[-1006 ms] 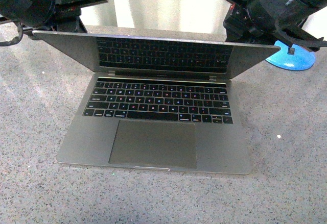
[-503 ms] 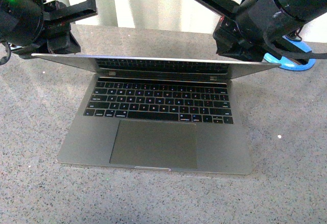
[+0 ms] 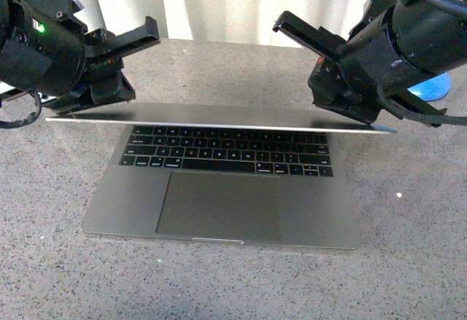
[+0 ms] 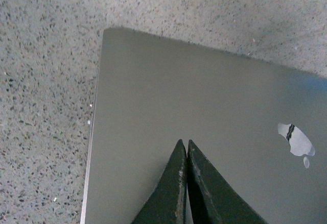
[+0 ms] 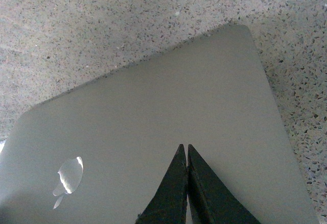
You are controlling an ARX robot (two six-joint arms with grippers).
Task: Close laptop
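The space-grey laptop (image 3: 219,203) lies on the speckled table, its black keys and trackpad still showing. Its lid (image 3: 219,114) is tipped far down and shows almost edge-on above the keyboard. My left gripper (image 3: 109,95) is shut and rests on the lid's left part. My right gripper (image 3: 356,112) is shut and rests on the lid's right part. In the left wrist view the shut fingertips (image 4: 184,145) press on the lid's back (image 4: 204,96) near the apple logo (image 4: 296,142). In the right wrist view the shut tips (image 5: 184,148) lie on the lid (image 5: 153,106), with the logo (image 5: 69,175) to one side.
The grey speckled table (image 3: 408,247) stretches round the laptop. A blue object (image 3: 432,85) sits at the back right, partly behind my right arm. A white curtain or wall (image 3: 219,6) stands behind the table's far edge.
Both grippers have come down and toward me, pushing the lid lower. The screen with the reflected keys, visible a second ago, is hidden; the lid is still partly open.
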